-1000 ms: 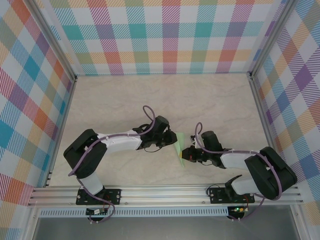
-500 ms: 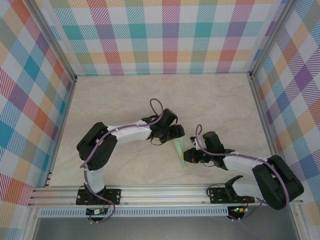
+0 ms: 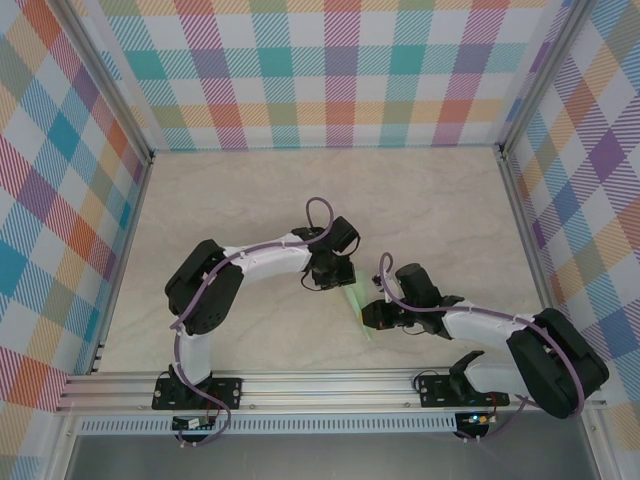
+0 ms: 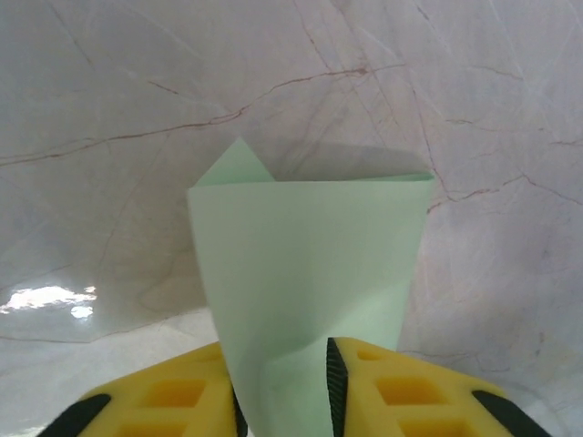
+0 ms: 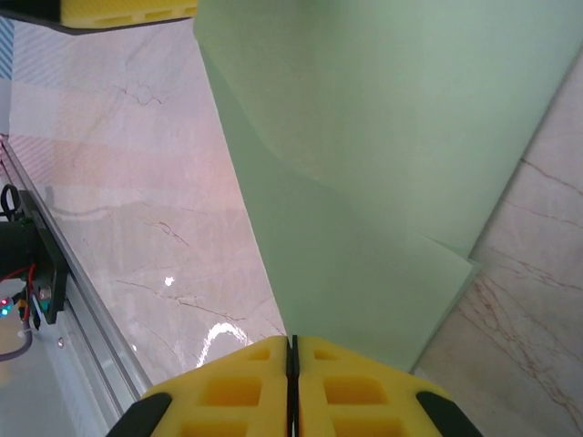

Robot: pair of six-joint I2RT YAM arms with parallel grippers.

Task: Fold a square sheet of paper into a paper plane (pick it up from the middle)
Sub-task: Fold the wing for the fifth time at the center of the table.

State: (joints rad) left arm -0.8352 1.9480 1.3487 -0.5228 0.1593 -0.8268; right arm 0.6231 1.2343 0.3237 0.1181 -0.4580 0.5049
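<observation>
The square sheet of paper (image 3: 358,300), pale mint green and folded into a narrow strip, hangs between my two grippers just above the table. My left gripper (image 3: 340,275) is closing on its far end; in the left wrist view the paper (image 4: 310,264) bulges up from between the yellow fingers (image 4: 410,401), which stand narrowly apart with the curled sheet between them. My right gripper (image 3: 372,315) pinches the near end. In the right wrist view the jaws (image 5: 292,344) meet on the paper's (image 5: 383,164) edge, and a left finger (image 5: 127,9) shows at the top.
The marble-look table (image 3: 250,200) is walled by plaid panels at the left, back and right. An aluminium rail (image 3: 330,385) with both arm bases runs along the near edge. Cables loop over both wrists.
My left gripper came down a little at the paper's far end, opened slightly and is now closing on it. The right gripper shifted slightly left, still pinching the near end.
</observation>
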